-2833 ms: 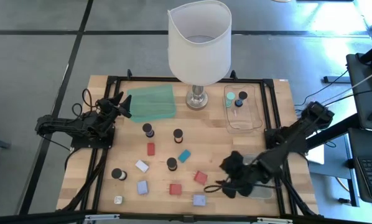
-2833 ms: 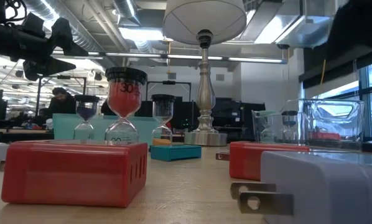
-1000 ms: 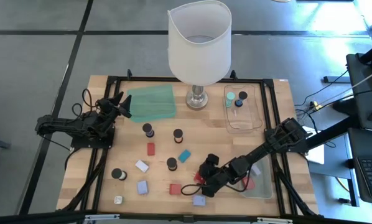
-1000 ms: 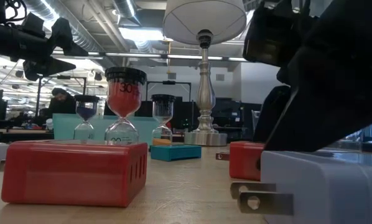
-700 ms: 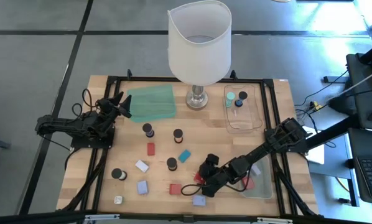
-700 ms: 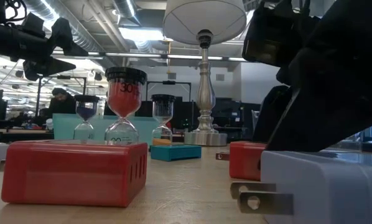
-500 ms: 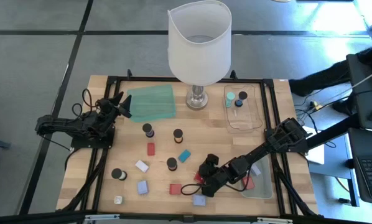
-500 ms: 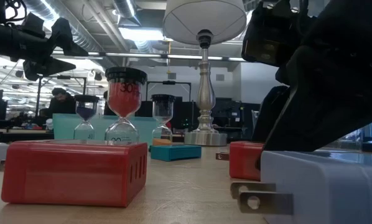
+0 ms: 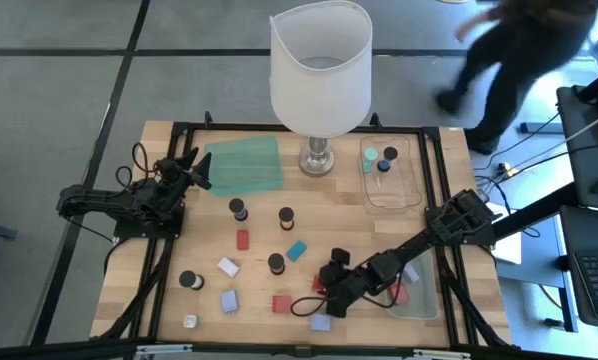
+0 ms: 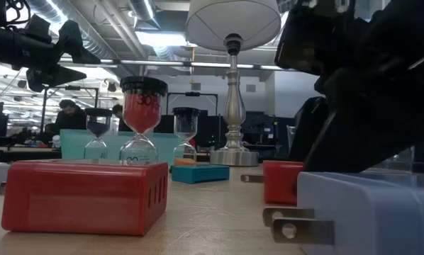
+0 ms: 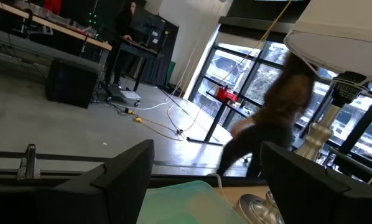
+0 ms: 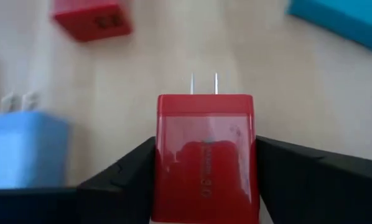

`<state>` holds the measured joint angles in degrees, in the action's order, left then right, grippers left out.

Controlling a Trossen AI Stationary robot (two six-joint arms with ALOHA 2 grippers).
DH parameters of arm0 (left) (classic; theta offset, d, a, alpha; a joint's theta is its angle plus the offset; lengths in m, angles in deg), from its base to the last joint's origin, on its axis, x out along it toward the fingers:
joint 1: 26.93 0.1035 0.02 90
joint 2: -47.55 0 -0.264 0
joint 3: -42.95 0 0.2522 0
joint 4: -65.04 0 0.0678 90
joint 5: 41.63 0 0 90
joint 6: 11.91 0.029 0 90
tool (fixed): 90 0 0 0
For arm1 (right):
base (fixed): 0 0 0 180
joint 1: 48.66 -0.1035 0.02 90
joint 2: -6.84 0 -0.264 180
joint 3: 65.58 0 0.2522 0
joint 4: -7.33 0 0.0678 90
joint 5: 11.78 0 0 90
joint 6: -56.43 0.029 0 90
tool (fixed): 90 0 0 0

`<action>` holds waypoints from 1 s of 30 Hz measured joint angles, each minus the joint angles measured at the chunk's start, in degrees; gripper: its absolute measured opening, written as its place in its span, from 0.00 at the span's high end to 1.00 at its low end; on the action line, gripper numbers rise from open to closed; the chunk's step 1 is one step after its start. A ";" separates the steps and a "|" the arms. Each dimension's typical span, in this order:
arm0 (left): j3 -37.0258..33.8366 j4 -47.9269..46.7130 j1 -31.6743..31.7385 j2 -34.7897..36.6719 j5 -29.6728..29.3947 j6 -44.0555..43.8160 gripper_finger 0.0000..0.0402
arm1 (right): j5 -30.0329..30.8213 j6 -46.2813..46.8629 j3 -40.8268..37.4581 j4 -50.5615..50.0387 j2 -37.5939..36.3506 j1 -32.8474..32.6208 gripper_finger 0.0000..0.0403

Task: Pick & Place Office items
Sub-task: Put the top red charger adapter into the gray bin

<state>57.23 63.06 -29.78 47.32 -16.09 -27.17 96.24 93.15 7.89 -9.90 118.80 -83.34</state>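
Observation:
Office items lie scattered on the wooden table: red (image 9: 243, 239), teal (image 9: 296, 250), white (image 9: 228, 267) and lavender (image 9: 228, 301) plug-like blocks, and dark-capped sand timers (image 9: 286, 216). My right gripper (image 9: 321, 290) reaches slanting down near the table's front and is shut on a red block (image 12: 204, 149), which also shows in the low view (image 10: 283, 181). My left gripper (image 9: 197, 168) waits open at the far left, level, beside the green mat (image 9: 242, 165). My right gripper pinches the red block's two side faces (image 12: 164, 155) between its two fingers. The fingers come slanting down from the table's right. The block's two metal prongs (image 12: 203, 83) point away from the gripper. In the low view the block rests on the table.
A big white-shaded lamp (image 9: 320, 70) stands at the far middle. A clear tray (image 9: 389, 190) at the far right holds a teal and dark timers. Another clear tray (image 9: 419, 300) lies near right. A lavender block (image 9: 321, 322) and a red one (image 9: 282, 304) lie close to my right gripper.
The red block between my right fingers has turned slightly on the table, its prongs swinging a little. A person has walked past beyond the table's far right corner. My right gripper has come down and across to the red block; my left arm hasn't travelled.

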 joint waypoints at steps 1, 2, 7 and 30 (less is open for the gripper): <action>0.00 0.01 0.00 0.00 0.01 -0.02 0.28 | -1.13 -0.50 0.00 -0.10 -0.30 -0.03 0.47; 0.00 -0.01 0.00 0.00 0.00 0.00 0.28 | -2.11 -0.91 -0.02 -0.29 -0.81 -0.05 0.47; 0.00 -0.01 0.00 0.00 0.00 0.00 0.28 | -0.09 -1.24 -0.04 -1.45 -6.07 -0.04 0.47; 0.00 -0.01 0.00 0.00 0.00 0.00 0.28 | 25.61 31.17 -0.02 -50.30 -32.74 -18.77 0.45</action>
<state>57.23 63.05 -29.78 47.32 -16.09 -27.17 121.85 124.32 7.86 -60.20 86.06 -102.10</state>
